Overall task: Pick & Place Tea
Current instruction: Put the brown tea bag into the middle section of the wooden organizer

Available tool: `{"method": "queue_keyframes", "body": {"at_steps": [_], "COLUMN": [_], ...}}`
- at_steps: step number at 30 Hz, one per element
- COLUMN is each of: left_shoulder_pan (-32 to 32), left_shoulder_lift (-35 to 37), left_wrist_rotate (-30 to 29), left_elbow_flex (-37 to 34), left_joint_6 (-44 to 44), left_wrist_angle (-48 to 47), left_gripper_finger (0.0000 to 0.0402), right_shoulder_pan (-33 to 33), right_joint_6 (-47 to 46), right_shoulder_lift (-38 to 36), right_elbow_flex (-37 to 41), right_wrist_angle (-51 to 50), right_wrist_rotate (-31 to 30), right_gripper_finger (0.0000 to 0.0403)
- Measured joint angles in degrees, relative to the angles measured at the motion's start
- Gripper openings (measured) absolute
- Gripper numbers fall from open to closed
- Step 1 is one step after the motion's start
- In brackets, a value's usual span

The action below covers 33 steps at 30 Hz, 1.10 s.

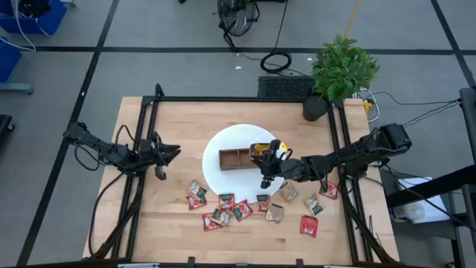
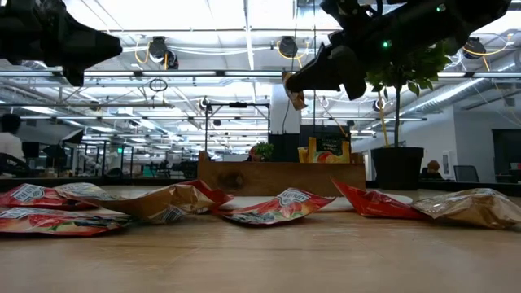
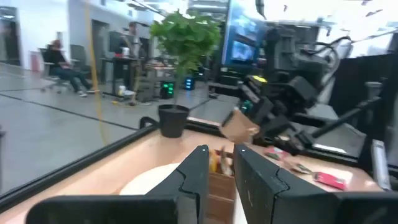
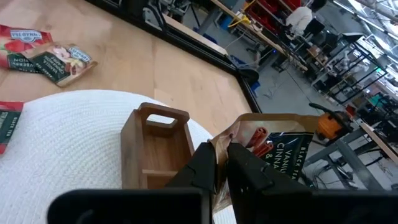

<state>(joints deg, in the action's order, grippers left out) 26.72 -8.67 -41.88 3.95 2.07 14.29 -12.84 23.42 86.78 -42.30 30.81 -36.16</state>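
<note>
One tan tea sachet (image 4: 273, 155) pinched in right pincer (image 4: 221, 163), lower half hidden; left pincer (image 3: 219, 163) slightly spread.

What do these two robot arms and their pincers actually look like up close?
Both arms are black and slim, built of jointed segments, with thin dark cables trailing along them. The left gripper and right gripper each end in two flat, dark, blocky fingers. A small green light glows on the right arm.

The right gripper (image 1: 262, 158) reaches in from the right side, its fingers (image 4: 245, 169) pinched tight together. The left gripper (image 1: 175, 152) waits at the left side, fingers a little apart.
</note>
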Motion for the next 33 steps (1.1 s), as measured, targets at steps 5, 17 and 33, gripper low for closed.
{"method": "queue_keyframes", "body": {"at_steps": [5, 17, 33], "left_shoulder_pan": [0.0, -7.0, -22.6], "left_shoulder_lift": [0.0, -15.8, -69.6], "left_wrist_rotate": [-0.8, 6.8, 21.1], "left_elbow_flex": [0.0, 0.0, 35.6], "left_joint_6": [-0.3, 9.5, 12.1], "left_wrist_angle": [-1.0, 14.5, 16.0], "left_gripper_finger": [0.0079, 0.0081, 0.0309], "right_shoulder_pan": [0.0, 0.0, 0.1], "right_joint_6": [1.8, 1.4, -0.6], "right_shoulder_lift": [0.0, 0.0, 0.0], "right_elbow_flex": [0.0, 0.0, 0.0], "right_wrist_angle": [1.4, 2.2, 1.2], "right_wrist_rotate": [0.0, 0.2, 0.1], "right_gripper_finger": [0.0009, 0.0009, 0.0009]}}
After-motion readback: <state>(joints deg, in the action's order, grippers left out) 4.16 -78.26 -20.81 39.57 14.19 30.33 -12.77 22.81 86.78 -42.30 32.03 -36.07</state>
